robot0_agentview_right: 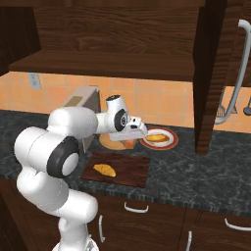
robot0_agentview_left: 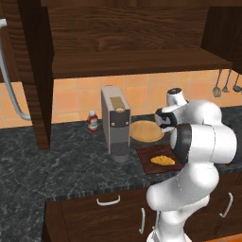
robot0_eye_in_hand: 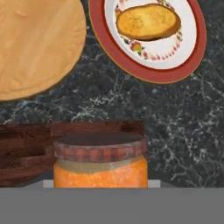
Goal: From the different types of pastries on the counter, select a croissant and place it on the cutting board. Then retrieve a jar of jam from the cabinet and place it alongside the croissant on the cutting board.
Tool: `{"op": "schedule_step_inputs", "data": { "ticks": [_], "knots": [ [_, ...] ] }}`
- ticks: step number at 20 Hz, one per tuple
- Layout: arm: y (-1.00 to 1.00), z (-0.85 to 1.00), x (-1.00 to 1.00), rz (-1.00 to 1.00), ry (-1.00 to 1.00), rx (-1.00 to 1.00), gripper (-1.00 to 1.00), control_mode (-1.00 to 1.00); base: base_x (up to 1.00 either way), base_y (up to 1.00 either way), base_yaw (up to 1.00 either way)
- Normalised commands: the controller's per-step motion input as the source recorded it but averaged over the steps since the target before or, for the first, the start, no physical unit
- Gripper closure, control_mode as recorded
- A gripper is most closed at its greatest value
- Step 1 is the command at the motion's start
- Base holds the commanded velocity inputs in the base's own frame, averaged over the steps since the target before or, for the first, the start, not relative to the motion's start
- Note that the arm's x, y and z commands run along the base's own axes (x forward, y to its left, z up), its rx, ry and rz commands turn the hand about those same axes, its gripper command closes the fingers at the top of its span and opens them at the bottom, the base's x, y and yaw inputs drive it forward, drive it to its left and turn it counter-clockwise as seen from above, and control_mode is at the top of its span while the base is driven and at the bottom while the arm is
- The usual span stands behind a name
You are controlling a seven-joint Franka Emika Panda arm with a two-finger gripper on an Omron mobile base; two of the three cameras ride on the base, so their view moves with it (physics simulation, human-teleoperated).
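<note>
Jam jar (robot0_eye_in_hand: 100,162) right up in the lens, pinched in the gripper (robot0_agentview_right: 131,133) above the counter (robot0_eye_in_hand: 175,131).

Jaws clamped tight on the jar, dark lid toward the back wall, hanging just past the far edge of the cutting board (robot0_agentview_right: 128,171). Croissant (robot0_agentview_right: 104,169) already parked on the board, so looks like the second half of the job, carry stage. Next up, probably: pull back over the board, lower beside the croissant without bumping it, let go. Round tan disc (robot0_eye_in_hand: 35,43) and plate (robot0_eye_in_hand: 192,57) with the oval pastry (robot0_eye_in_hand: 148,21) beyond.

Orange jar of jam (robot0_eye_in_hand: 100,164) with a dark brown lid; golden-yellow croissant (robot0_agentview_right: 104,170) on the reddish-brown cutting board (robot0_agentview_right: 128,172); red-rimmed white plate (robot0_eye_in_hand: 175,65) (small floral print inside); black-grey marbled counter (robot0_agentview_left: 56,163).
</note>
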Motion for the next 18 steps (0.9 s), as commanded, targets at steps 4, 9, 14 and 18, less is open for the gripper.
{"op": "schedule_step_inputs", "data": {
  "ticks": [4,9,14,18],
  "knots": [
    [-0.86,-0.65,-0.14,0.31,-0.10,0.33,1.00,-1.00,0.00,0.00,0.00],
    [-0.55,-0.16,-0.20,0.33,-0.28,0.31,1.00,-1.00,0.00,0.00,0.00],
    [-0.02,0.02,-0.16,0.30,-0.23,0.21,1.00,-1.00,0.00,0.00,0.00],
    [0.00,0.30,-0.17,0.22,-0.20,0.20,1.00,-1.00,0.00,0.00,0.00]
  ]
}}
